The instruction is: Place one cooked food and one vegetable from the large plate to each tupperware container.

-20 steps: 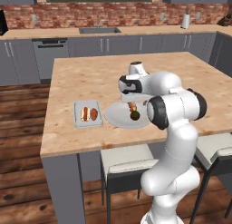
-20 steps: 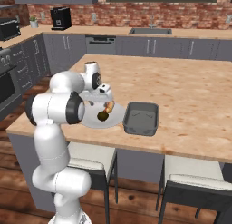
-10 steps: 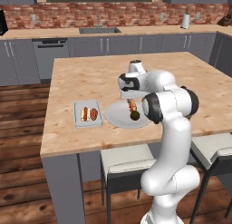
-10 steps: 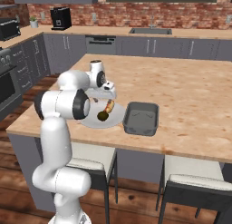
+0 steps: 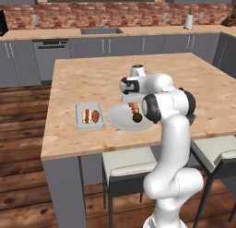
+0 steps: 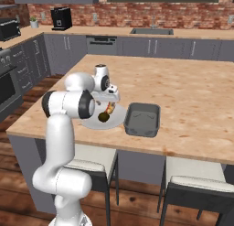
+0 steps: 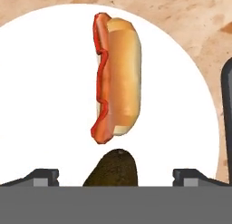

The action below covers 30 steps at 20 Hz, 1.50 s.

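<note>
Pincer (image 7: pixel 115 175) spread wide, above avocado (image 7: pixel 111 169)

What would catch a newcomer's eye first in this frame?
The hot dog lying on the large plate, with a dark avocado just below it between the open fingers of the hand. On the wooden counter, the light grey tray left of the plate already holds two foods, while the darker tray on its other side holds nothing.

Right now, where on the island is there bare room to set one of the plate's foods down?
The darker tray, right of the large plate, is empty. The light tray is crowded with two foods. On the plate, the hot dog and avocado lie beneath the gripper.
</note>
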Tool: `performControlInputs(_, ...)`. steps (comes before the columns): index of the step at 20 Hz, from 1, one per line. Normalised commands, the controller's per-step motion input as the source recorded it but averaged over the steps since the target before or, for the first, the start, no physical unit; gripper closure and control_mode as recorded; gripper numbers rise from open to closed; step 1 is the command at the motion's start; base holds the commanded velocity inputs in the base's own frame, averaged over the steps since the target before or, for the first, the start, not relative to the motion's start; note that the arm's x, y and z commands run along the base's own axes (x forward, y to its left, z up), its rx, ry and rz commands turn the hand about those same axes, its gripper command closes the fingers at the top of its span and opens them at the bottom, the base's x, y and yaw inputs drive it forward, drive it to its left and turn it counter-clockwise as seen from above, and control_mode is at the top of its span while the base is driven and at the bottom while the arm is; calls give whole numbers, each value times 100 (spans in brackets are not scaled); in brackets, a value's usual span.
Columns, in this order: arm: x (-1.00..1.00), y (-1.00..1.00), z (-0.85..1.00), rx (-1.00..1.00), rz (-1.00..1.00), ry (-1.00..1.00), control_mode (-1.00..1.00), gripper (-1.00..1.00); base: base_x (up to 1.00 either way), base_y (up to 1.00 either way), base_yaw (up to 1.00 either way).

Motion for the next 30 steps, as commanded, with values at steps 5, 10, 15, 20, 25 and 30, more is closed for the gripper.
performControlInputs(5,29,0,-29,0,1,0,-100,-100,0,0,0)
performControlInputs(10,27,0,-28,0,0,0,-100,-100,0,0,0)
performControlInputs(15,47,0,-27,0,0,1,-100,-100,0,0,0)
performControlInputs(20,11,0,-36,0,0,8,-100,-100,0,0,0)
performControlInputs(25,0,0,-32,0,0,9,-100,100,0,0,0)
performControlInputs(30,-45,0,-2,1,0,2,-100,100,0,0,0)
